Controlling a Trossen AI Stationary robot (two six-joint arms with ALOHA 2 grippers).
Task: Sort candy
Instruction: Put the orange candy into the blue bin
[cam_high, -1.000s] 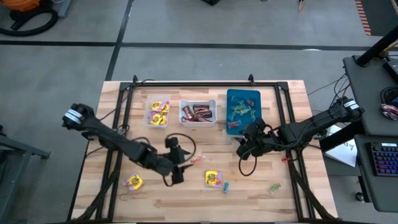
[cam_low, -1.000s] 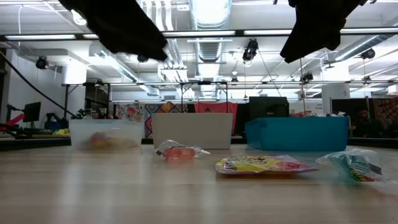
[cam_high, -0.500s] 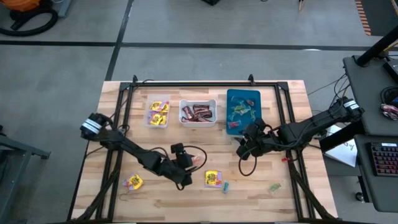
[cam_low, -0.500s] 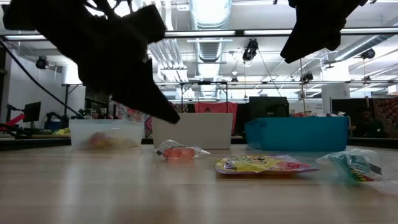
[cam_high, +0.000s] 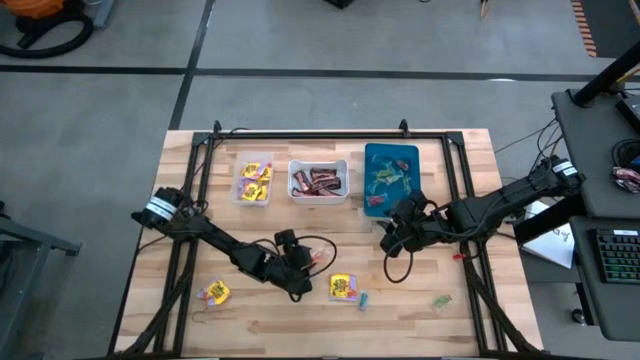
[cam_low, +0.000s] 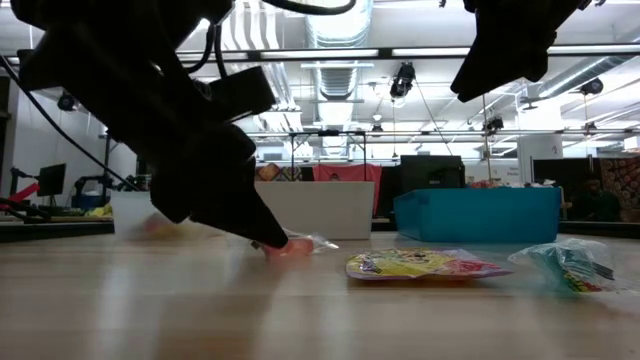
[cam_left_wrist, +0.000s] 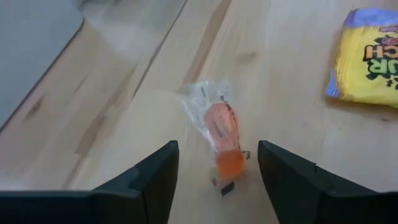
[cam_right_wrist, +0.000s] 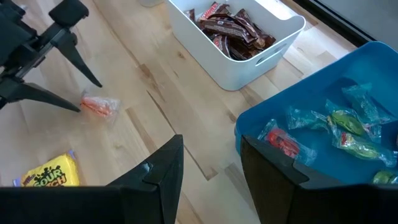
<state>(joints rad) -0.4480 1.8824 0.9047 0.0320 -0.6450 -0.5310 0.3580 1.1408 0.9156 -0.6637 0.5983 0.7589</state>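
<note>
Our left gripper (cam_left_wrist: 214, 168) jaws apart, straddling small orange clear-wrapped candy (cam_left_wrist: 222, 138) on wooden desk (cam_high: 400, 300). We centre, drop lower, then close. Right gripper (cam_right_wrist: 208, 165) parked by blue bin (cam_right_wrist: 323, 124), jaws apart.

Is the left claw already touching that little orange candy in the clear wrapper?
Apart. In the left wrist view the left gripper is open, its fingers on either side of the orange candy, with bare wood showing between each finger and the wrapper.

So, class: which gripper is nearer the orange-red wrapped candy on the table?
Left. The left gripper is open astride the orange-red candy; the right gripper hangs farther off, beside the blue bin.
</note>
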